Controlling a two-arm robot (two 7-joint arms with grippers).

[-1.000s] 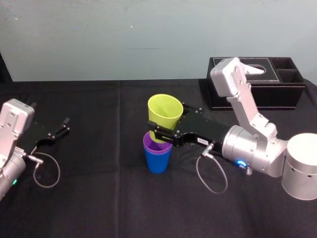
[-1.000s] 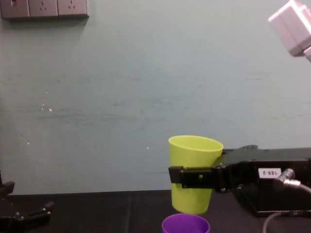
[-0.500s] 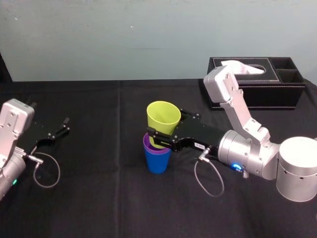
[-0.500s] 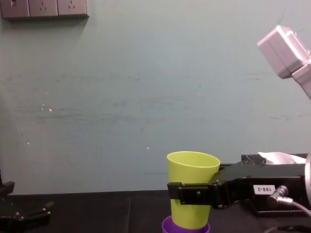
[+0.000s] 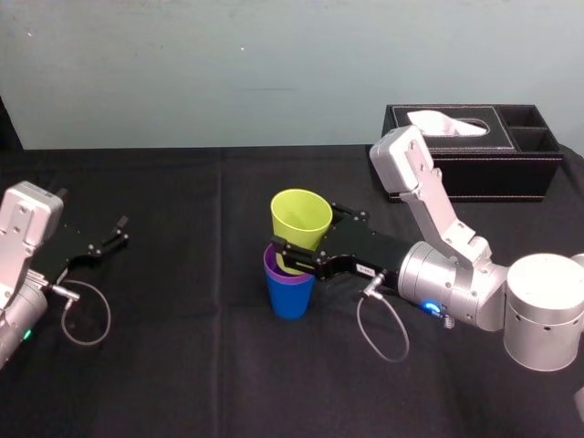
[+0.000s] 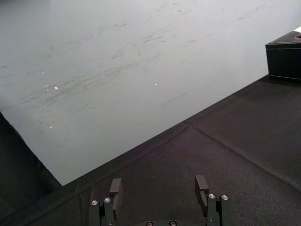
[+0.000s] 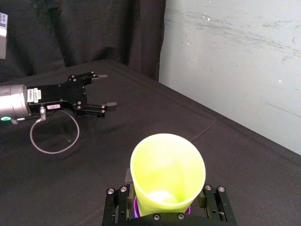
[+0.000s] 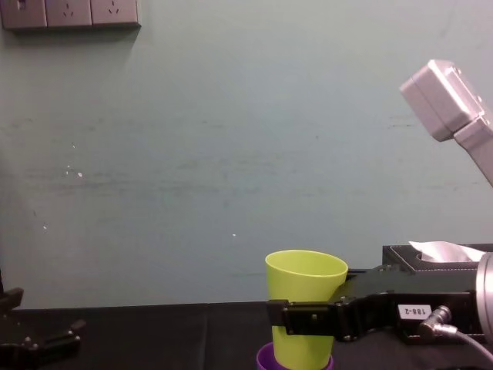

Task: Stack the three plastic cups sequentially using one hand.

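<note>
The yellow-green cup [image 5: 301, 217] sits partly inside the purple cup [image 5: 285, 270], which is nested in the blue cup [image 5: 291, 299] standing on the black table. My right gripper [image 5: 294, 248] is shut on the yellow-green cup, one jaw on each side of the whole cup. From the chest the yellow-green cup [image 8: 305, 307] dips into the purple cup's rim [image 8: 265, 359]. The right wrist view looks down into the yellow-green cup [image 7: 167, 172] between the fingers. My left gripper [image 5: 117, 233] rests open at the table's left, also seen as the left gripper [image 6: 160, 188] with nothing between its fingers.
A black leather tissue box [image 5: 474, 151] stands at the back right, behind the right arm. A cable loop [image 5: 87, 315] lies by the left arm. The teal wall runs along the table's far edge.
The right gripper has lowered the yellow-green cup from above the purple cup down into it. The left arm has not moved.
</note>
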